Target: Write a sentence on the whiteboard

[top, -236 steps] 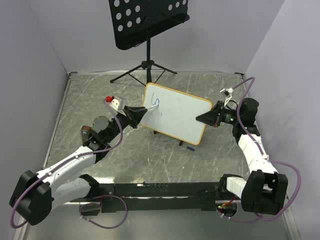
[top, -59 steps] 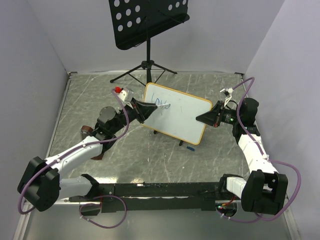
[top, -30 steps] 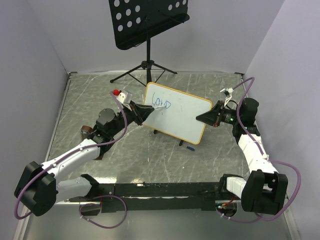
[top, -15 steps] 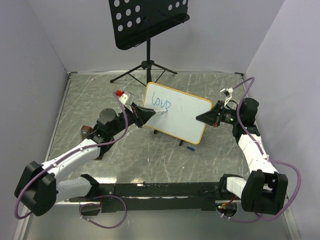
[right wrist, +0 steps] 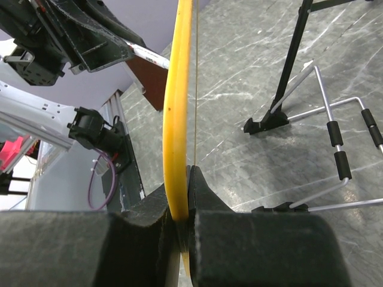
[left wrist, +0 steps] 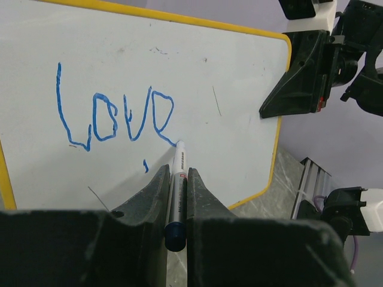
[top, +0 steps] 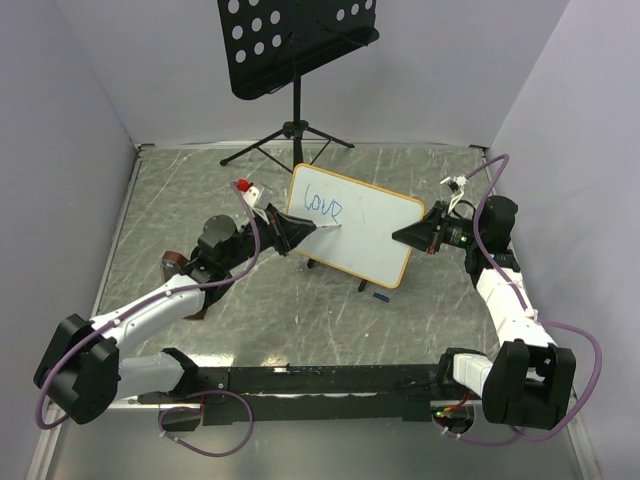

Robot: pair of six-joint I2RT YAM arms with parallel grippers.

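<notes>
Whiteboard [top: 365, 240] braced on its right edge, pen tip still drawing the end of "love"

The board stands tilted on the table [top: 170, 200], in front of the black music stand [top: 297, 40]. Its long axis runs from upper left to lower right in the overhead view. The right gripper [top: 405, 237] pinches the yellow frame on the board's right short edge; the right wrist view shows that edge clamped between both pads [right wrist: 200, 191].

The left gripper [top: 303, 229] comes at the writing face from the left, its jaws pressed onto a marker [left wrist: 179, 158] that points straight out between them. The marker's tip touches the board at the lower right tail of the last letter.

Of the sentence [left wrist: 116, 116], only the blue word "love" shows, high on the left part of the face, with a small stray blue dot just below it.

The relation that counts is this: bare white surface lies to the right of the tip and below it, towards the clamped edge. The left arm alone is placed to write, so the next word likely calls for a lift and a shift along the long axis. The right arm's hold looks needed to stop the board tipping back under the pen's pressure.
</notes>
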